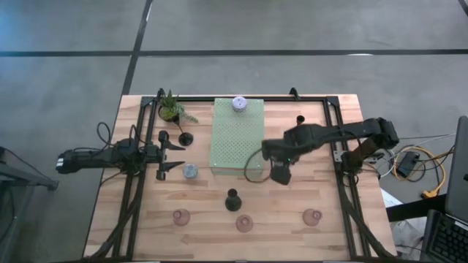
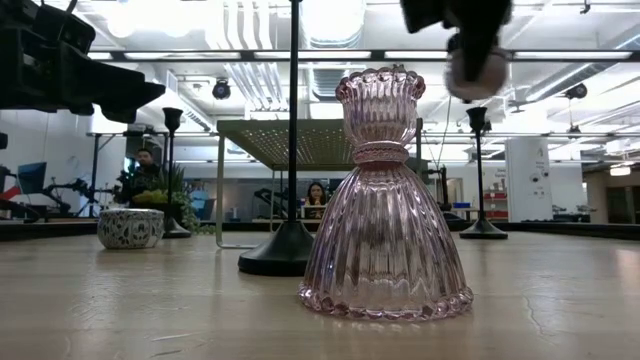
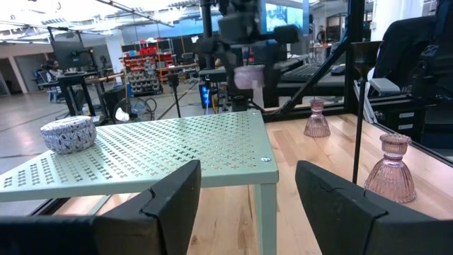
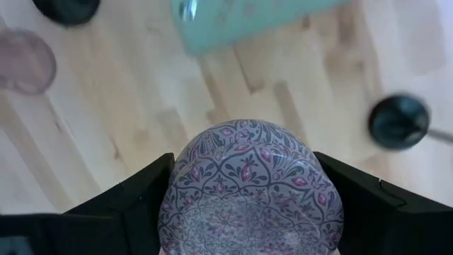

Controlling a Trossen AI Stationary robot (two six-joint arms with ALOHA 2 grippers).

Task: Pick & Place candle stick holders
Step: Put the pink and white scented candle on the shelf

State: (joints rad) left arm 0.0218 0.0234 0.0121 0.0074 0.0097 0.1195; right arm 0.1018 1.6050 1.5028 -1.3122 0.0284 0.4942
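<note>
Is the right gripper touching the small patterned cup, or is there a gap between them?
Touching. In the right wrist view, the patterned cup fills the space between both dark fingers of the right gripper, with no gap on either side.

We record a pale green perforated stand (image 1: 236,137) at centre, pink ribbed glass holders (image 2: 385,200), and a lilac floral-patterned cup (image 4: 249,190).

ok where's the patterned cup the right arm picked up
The patterned cup sits between the right gripper fingers, held above the table just off the green stand on its right.
</note>
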